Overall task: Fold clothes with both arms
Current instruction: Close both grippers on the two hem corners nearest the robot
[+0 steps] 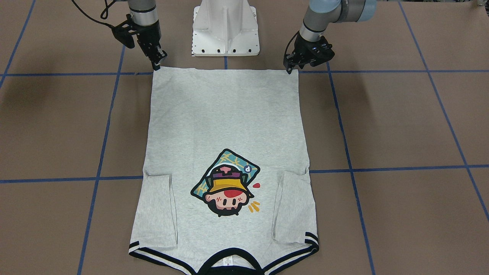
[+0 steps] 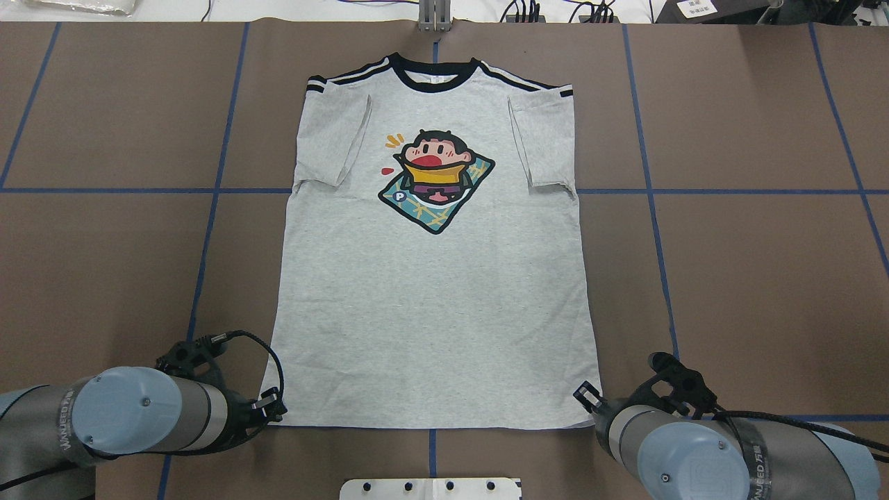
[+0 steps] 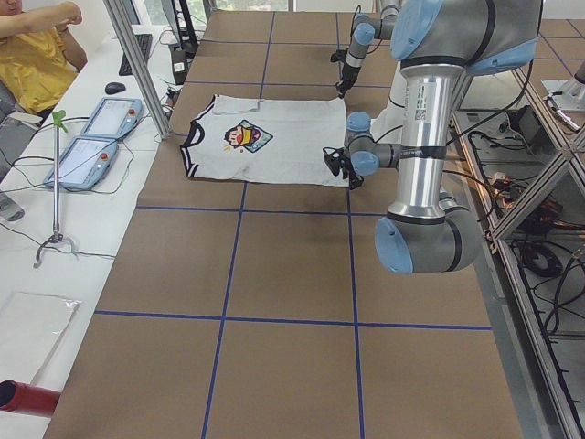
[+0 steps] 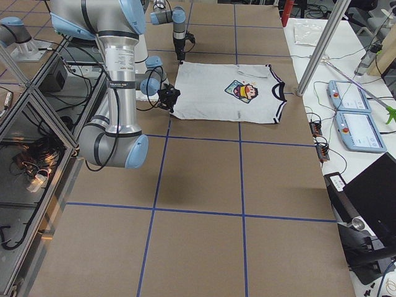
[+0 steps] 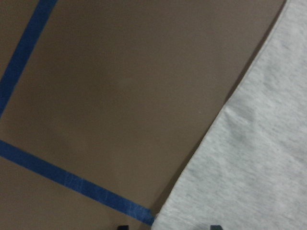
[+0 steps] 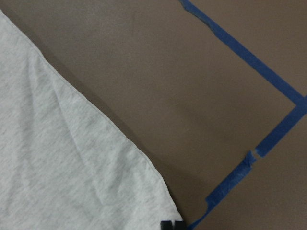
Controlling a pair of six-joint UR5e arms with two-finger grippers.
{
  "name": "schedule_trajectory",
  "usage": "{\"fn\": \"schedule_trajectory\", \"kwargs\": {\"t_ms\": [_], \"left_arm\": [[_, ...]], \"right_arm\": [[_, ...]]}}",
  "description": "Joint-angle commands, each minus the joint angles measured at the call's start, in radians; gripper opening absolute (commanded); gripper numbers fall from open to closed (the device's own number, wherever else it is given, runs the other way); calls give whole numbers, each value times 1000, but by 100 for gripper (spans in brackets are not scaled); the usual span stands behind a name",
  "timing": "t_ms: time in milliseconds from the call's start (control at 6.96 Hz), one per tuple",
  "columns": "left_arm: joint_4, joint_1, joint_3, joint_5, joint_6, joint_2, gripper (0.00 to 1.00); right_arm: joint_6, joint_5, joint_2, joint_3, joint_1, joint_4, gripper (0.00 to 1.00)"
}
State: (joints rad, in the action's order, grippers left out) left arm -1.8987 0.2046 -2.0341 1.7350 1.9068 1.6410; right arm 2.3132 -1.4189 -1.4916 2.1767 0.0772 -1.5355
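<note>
Landmark: white base pedestal [image 1: 225, 30], at the robot's edge of the brown table [image 1: 401, 126].
T-shirt [image 1: 229, 114]: lay flat and print-up straight out from the pedestal, hem edge nearest it and black collar [image 1: 229, 251] farthest from it. Both sleeves were already folded inward over the body.
Cartoon print [image 1: 225, 183]: sat on the chest, in the half of the shirt away from the pedestal.
Left gripper [image 1: 290, 68]: stood low to the left of the pedestal's front, at the hem corner on that side. Its two tips showed spread apart in its wrist view, the corner lying between them and not yet pinched.
Right gripper [image 1: 156, 65]: stood low to the right of the pedestal's front, at the other hem corner. Its tips showed pressed together in its wrist view and appeared to pinch the very corner; how much cloth it held could not be told.
Step judged: securing both hem corners, ready to carry the hem away from the pedestal toward the collar.
Handling, grip: the left pincer would need to close on both layers of cloth before any lift; a thin bite at either corner could slip.
Handling, lift: raise both corners together and level, keeping the hem taut between them so the fold lands square.
Handling, placement: lay the hem near the collar without dragging the tucked sleeves out.
</note>
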Motion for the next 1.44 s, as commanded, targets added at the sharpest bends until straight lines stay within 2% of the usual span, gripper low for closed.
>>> {"fn": "schedule_trajectory", "kwargs": {"t_ms": [0, 287, 718, 1292], "left_arm": [[0, 1, -1, 1, 0, -1, 0], [0, 4, -15, 1, 0, -1, 0], [27, -4, -133, 3, 0, 5, 0], [29, -85, -199, 1, 75, 2, 0]], "right_arm": [[0, 0, -1, 2, 4, 0, 0], [0, 0, 1, 2, 9, 0, 0], [0, -2, -10, 9, 6, 0, 0], [3, 21, -96, 93, -92, 0, 0]]}}
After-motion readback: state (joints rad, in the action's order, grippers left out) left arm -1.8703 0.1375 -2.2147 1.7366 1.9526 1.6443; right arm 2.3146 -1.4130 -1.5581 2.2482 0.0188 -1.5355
